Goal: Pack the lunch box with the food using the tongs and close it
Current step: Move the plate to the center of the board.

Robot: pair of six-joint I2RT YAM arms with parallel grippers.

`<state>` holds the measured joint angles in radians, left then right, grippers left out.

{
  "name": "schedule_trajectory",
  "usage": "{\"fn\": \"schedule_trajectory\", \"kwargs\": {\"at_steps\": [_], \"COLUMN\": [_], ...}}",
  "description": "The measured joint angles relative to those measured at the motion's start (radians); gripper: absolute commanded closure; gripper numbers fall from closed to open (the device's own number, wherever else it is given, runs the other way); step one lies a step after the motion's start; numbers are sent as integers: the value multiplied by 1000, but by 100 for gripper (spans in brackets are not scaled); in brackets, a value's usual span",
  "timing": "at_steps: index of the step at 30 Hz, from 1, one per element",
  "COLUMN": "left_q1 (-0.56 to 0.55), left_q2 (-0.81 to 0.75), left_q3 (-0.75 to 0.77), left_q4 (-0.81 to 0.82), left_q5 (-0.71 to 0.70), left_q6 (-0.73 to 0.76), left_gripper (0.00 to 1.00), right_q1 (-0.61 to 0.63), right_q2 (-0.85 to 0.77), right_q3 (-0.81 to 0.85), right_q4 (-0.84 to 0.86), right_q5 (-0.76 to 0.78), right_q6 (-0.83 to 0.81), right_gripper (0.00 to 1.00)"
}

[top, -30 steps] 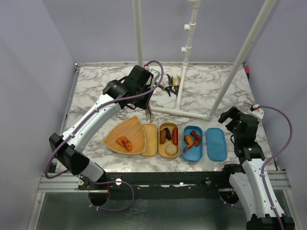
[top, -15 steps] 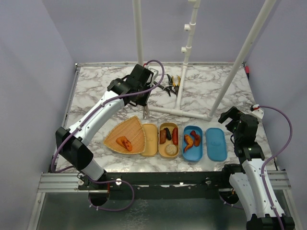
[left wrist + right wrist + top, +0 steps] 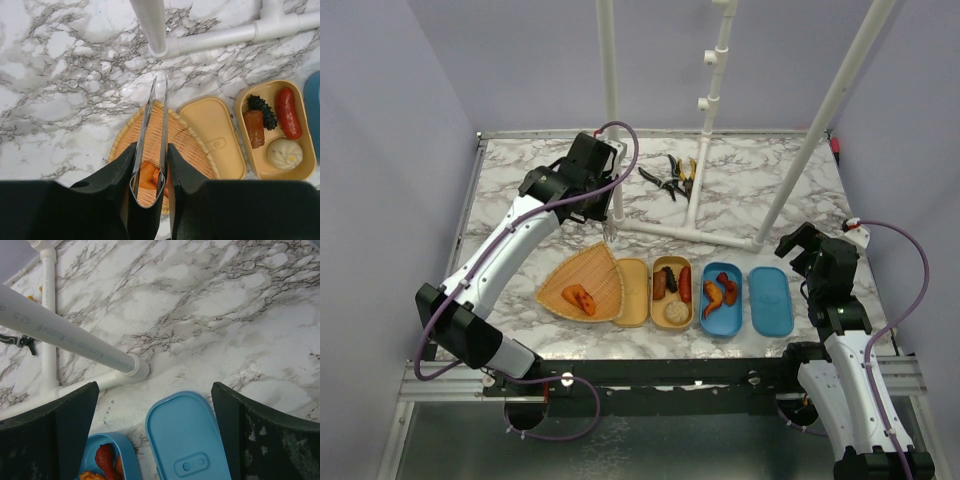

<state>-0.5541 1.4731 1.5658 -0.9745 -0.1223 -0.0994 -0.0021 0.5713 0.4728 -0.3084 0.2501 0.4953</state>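
**Left gripper holds tongs beyond the woven tray**

The left gripper (image 3: 150, 150) is partly closed, pinching the grey tongs (image 3: 144, 130) near their joined end. Their tips point down just far of the woven tray (image 3: 605, 268), near the white pipe (image 3: 150, 25). 2 orange food pieces lie on that tray. More sits in the tan box (image 3: 672, 264) and blue box (image 3: 721, 270). The right gripper (image 3: 157, 435) stands wide open and empty above the blue lid (image 3: 770, 300).

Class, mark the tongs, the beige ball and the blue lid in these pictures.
tongs (image 3: 144, 131): left wrist view, midway along the left arm.
beige ball (image 3: 284, 153): left wrist view, centre of its top.
blue lid (image 3: 186, 436): right wrist view, middle of its flat top.
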Motion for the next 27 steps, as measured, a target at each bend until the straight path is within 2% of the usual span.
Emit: {"fn": "schedule_trajectory", "kwargs": {"at_steps": [6, 19, 23, 27], "left_q1": [9, 10, 10, 10], "left_q2": [-59, -150, -188, -198], "left_q3": [69, 56, 45, 35], "left_q4": [-69, -166, -191, -194], "left_q5": [0, 0, 0, -6], "left_q6": [0, -87, -114, -121], "left_gripper": [72, 72, 72, 72], "right_q1": [0, 0, 0, 0], "right_q2": [-2, -26, -28, -39], "right_q3": [0, 0, -2, -23], "right_q4": [0, 0, 12, 60], "right_q5": [0, -14, -106, -273], "right_q6": [0, -2, -33, -65], "right_gripper": [0, 0, 2, 6]}}
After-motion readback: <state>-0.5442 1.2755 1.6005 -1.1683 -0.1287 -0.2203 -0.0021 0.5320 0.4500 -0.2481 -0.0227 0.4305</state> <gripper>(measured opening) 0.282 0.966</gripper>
